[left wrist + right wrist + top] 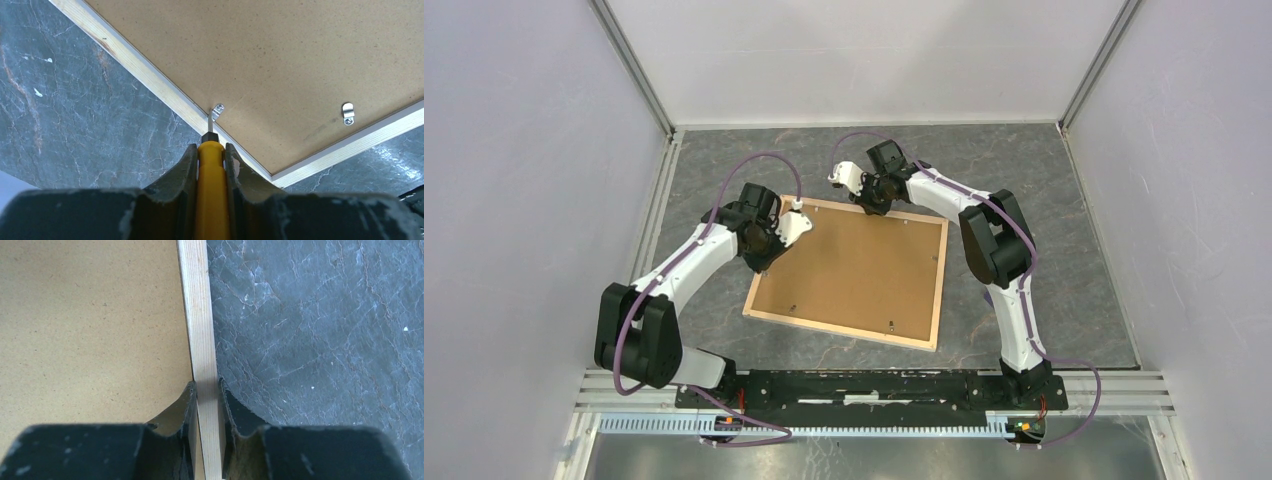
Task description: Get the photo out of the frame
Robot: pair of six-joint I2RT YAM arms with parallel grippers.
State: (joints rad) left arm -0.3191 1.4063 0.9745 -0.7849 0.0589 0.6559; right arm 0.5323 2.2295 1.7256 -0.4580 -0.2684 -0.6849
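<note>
One frame (839, 330), back up: left gripper (211, 150) at 10 o'clock pinching yellow screwdriver (211, 190), tip at clip (217, 110); right gripper (206, 390) at 12 o'clock clamping its wood edge.

one frame (844, 333), one backing panel (854, 265), one yellow tool (212, 200), two arms (684, 265) (984, 230), two clips (217, 110) (348, 113) in left wrist view.

I've got the left gripper (210, 149) clamped tight and the right gripper (206, 386) pinched closed, both wrists angled downward.
</note>
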